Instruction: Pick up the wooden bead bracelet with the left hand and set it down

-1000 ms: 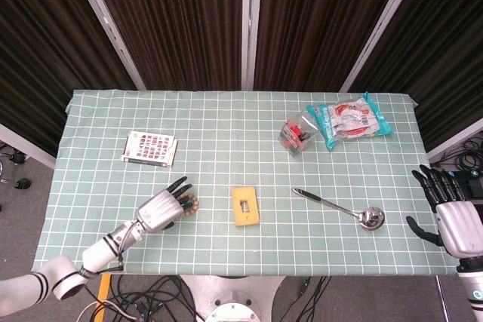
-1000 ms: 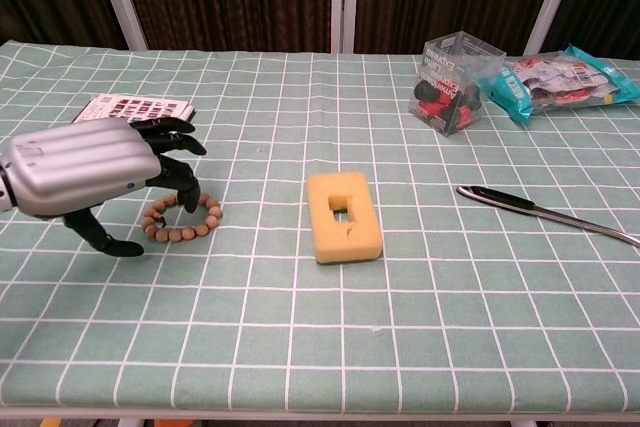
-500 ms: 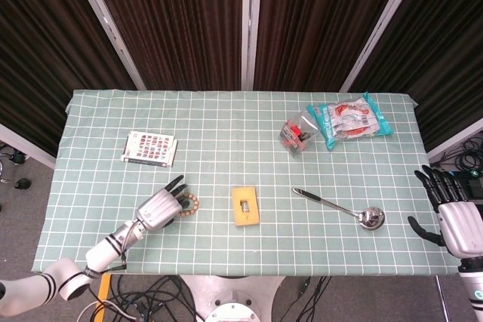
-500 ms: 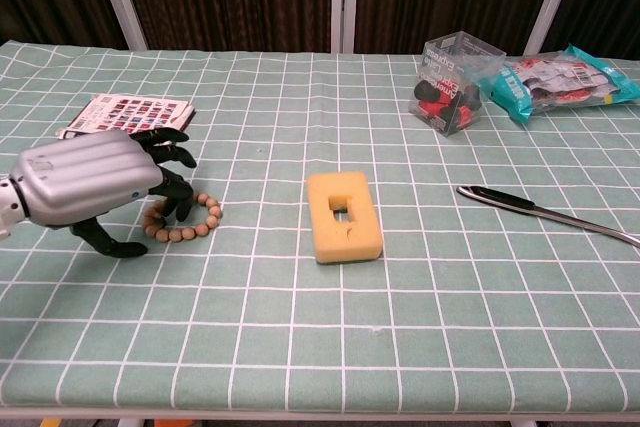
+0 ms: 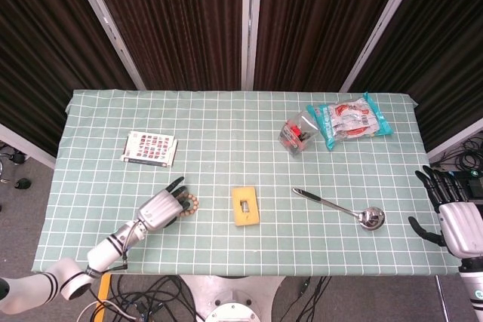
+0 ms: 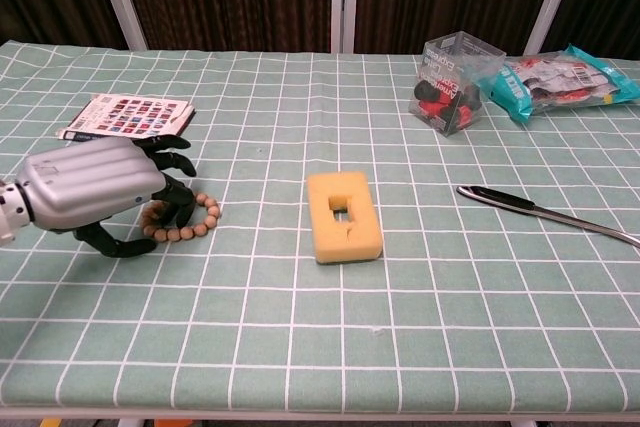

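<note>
The left hand (image 6: 95, 187) is down on the checked tablecloth (image 6: 400, 287) at the near left, its dark fingers (image 6: 178, 199) curled down into and over the left part of the wooden bead bracelet (image 6: 196, 224), which lies flat on the cloth just left of the yellow sponge (image 6: 344, 215); I cannot tell whether the fingers have actually closed on the beads or are only touching them, so the grasp looks to me to be in the making, not done. From above, the same hand (image 5: 161, 209) covers only the left part of the ring and most of the beads (image 5: 194, 203) show past its fingertips. The next move, I would say, calls for the fingers to hook under or pinch the string firmly before any lift, since loose beads can slide away on cloth. The right hand (image 5: 455, 216) hangs off the far right edge of the table, fingers spread, holding nothing. Further back a small clear box (image 6: 449, 69) holds red and dark bits I cannot make out, and beside it a sealed teal packet (image 6: 560, 79) shows its contents only dimly
</note>
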